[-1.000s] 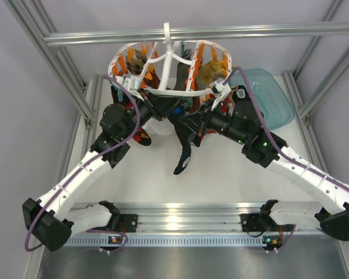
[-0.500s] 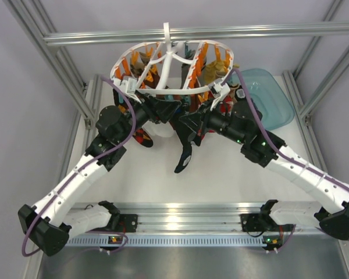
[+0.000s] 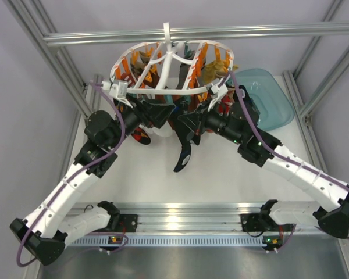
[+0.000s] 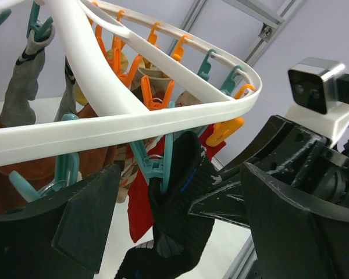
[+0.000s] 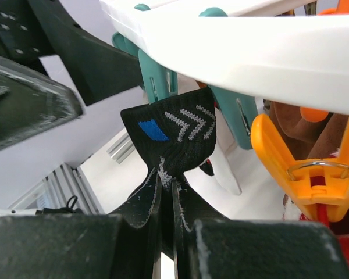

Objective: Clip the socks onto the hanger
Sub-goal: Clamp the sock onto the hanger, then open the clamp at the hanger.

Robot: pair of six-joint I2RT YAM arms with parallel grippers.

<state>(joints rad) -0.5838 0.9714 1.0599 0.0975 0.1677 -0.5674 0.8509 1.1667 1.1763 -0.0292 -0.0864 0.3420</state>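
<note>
The white round hanger [image 3: 170, 88] hangs from the top bar with orange and teal clips under its ring [image 4: 134, 119] [image 5: 250, 35]. A dark sock [image 3: 183, 152] with a blue patch and white chevrons dangles below its front edge. A teal clip [image 4: 153, 168] bites the sock's top edge [image 4: 183, 197]. My right gripper [image 3: 182, 121] [image 5: 167, 185] is shut on the sock [image 5: 174, 136] just below that edge. My left gripper [image 3: 161, 110] [image 4: 183, 174] is open wide, one finger on each side of the clip and sock, touching neither.
Brown, red and argyle socks hang from other clips [image 4: 23, 93]. An orange clip [image 5: 311, 168] hangs right of the held sock. A teal bin [image 3: 270, 93] stands at the back right. A patterned sock [image 3: 141, 136] hangs above the table under the hanger. Frame posts flank the table.
My left gripper has opened wide and its arm has drawn back to the left. The hanger has tilted and swung a little. The right gripper still holds the sock.
</note>
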